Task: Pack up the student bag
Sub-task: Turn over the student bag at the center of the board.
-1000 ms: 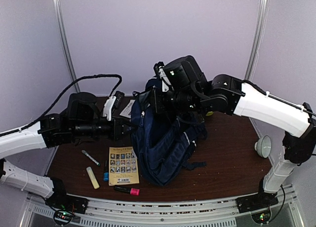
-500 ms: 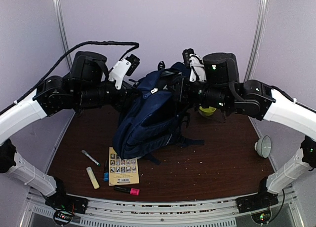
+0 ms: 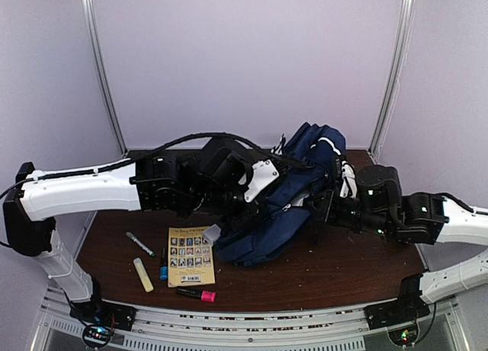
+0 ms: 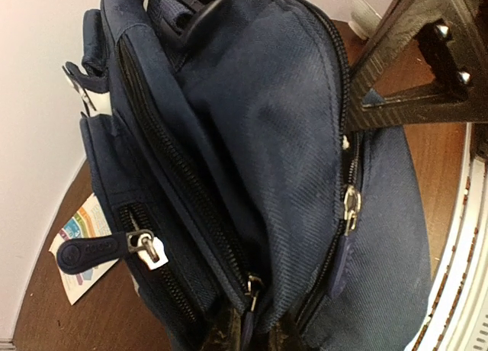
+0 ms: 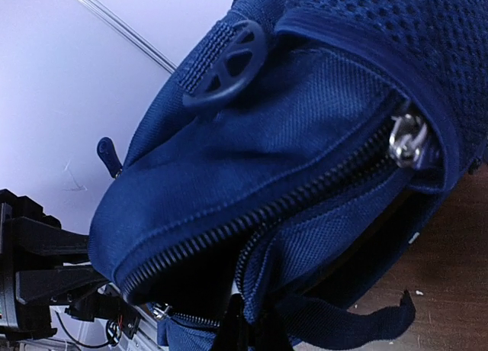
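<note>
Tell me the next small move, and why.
Probably spread the two grips slightly apart to widen the mouth. The left gripper and right gripper each pinch the bag beside its zipper gap, which looks narrow, and the book lies outside on the table.

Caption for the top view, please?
Left gripper and right gripper pinch the navy bag; booklet and markers lie near-left, unpacked.
</note>
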Robot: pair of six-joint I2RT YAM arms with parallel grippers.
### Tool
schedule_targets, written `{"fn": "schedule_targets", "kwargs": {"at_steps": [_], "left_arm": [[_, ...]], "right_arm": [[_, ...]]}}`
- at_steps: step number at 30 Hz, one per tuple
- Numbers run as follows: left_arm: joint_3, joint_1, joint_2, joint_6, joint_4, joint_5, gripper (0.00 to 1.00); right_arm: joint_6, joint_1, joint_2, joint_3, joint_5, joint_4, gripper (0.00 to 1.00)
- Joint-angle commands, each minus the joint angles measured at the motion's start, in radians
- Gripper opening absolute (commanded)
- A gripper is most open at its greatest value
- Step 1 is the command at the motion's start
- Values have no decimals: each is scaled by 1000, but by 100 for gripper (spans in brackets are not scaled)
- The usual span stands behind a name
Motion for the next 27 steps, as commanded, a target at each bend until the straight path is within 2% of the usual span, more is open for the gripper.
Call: {"fn": "schedule_targets", "kwargs": {"at_steps": [1,2,5,7,9,11,13,17,20,23,27], "left_arm": [[0,16,-30,-18,-40,-63,0],[-4,16,-30,-22,-41,-59,0],[-19,16,-31,-34,-41,-45,0],[-29,16,-30,-53,-40,-36,0],[-41,16,-29,-67,-25,-19,0],[-53,16,-27,-79,-4,4,0],[-63,16,-20,-91,17,26,0],[-63,16,-1,-122,48,61,0],[-62,16,14,-151,69,72,0],[-65,16,26,-177,88,99,0],[-77,16,33,-194,114,137,0]], "right_arm": [[71,-10,-135,-73,19,-228,2],[64,-10,-169,-82,12,-246,7],[46,-11,-276,-109,-24,-297,39],[28,-10,-330,-109,-58,-351,51],[15,-10,-377,-94,-90,-418,58],[17,-11,-418,-85,-131,-453,61],[38,-10,-457,-98,-189,-418,62],[165,-11,-497,-177,-275,-203,62],[264,-4,-460,-227,-324,-4,64],[329,36,-397,-231,-248,105,75],[374,61,-302,-220,-179,164,78]]}}
